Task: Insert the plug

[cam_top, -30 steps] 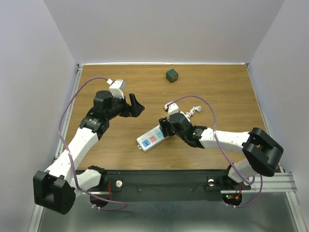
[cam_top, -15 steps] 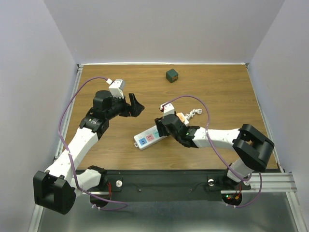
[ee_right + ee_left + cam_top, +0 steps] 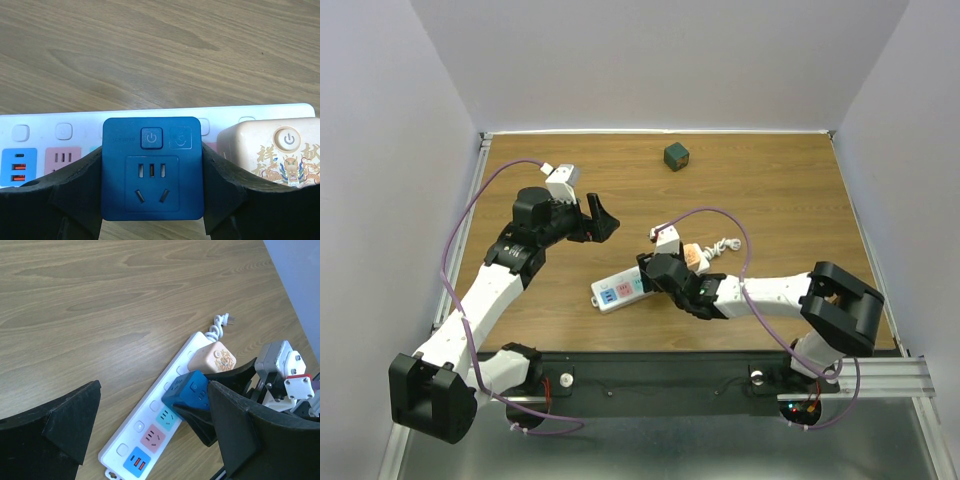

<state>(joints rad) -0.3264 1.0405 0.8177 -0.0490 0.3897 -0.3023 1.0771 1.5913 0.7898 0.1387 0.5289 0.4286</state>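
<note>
Blue on every face, the plug is a cube with a power button and a socket on its top, and the right tool is clamped on it, one dark finger pressed to each side. It is over the middle of the white strip, covering the sockets there, just beside a beige cube that sits on the strip towards the cord end. The left wrist view shows the plug tilted against the strip's top; I cannot tell whether its pins are in.

The strip lies slantwise on the wooden desk, near the front edge, with its coloured sockets showing at the free end. Its short white cord is coiled at the other end.

The left tool hangs above the desk to the left of the strip, apart from it, jaws wide and holding nothing.

A green cube stands alone near the far edge, well apart from both arms.
</note>
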